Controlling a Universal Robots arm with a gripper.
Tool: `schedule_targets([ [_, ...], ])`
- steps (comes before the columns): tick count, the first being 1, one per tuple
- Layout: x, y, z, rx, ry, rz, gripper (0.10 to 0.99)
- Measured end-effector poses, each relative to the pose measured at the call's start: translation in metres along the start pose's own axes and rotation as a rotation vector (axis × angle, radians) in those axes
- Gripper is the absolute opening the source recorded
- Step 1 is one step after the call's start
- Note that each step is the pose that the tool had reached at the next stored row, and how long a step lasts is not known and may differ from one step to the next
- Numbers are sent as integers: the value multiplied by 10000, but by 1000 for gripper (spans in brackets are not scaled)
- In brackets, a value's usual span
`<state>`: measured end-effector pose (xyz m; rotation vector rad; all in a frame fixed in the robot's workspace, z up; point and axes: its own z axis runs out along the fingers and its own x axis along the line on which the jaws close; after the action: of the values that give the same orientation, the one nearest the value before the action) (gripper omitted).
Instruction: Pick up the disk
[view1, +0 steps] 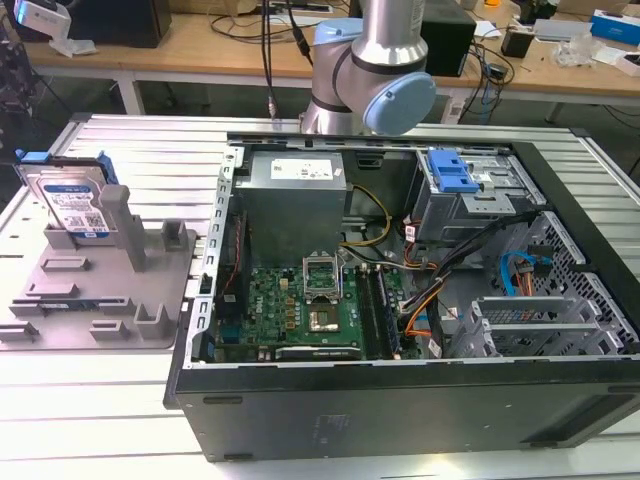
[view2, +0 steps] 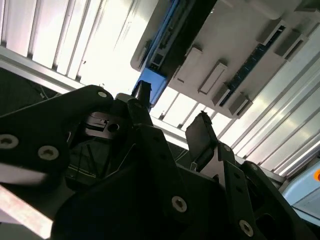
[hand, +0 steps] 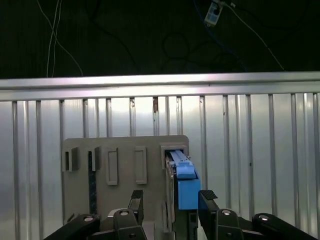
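A slatted metal worktop (view1: 130, 150) carries an open computer case (view1: 400, 400) across its middle and the exterior view's right side. A grey fixture plate (view1: 100, 300) lies near the worktop's edge on the exterior view's left, just beside the case. The disk (view1: 72, 200) stands on edge at the plate's far corner, leaning against an upright post (view1: 118, 215). In the first wrist view the gripper (hand: 171, 200) has its fingers spread and grips nothing.

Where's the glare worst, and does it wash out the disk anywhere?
Second wrist view: table slats blow out to white, the gripper is a dark silhouette, the disk keeps its blue edge. Exterior view: glare on the front slats, disk label evenly lit, case interior shadowed. First wrist view: dark above, slats evenly lit, disk unaffected.
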<state>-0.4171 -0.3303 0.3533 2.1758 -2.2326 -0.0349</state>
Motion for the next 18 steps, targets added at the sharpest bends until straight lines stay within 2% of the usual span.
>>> schedule_targets([
  [12, -37, -2, 1, -1, 2, -42, 557],
  [15, -75, -19, 5, 0, 2, -42, 557],
  [18, -148, -19, 18, 0, 8, -43, 557],
])
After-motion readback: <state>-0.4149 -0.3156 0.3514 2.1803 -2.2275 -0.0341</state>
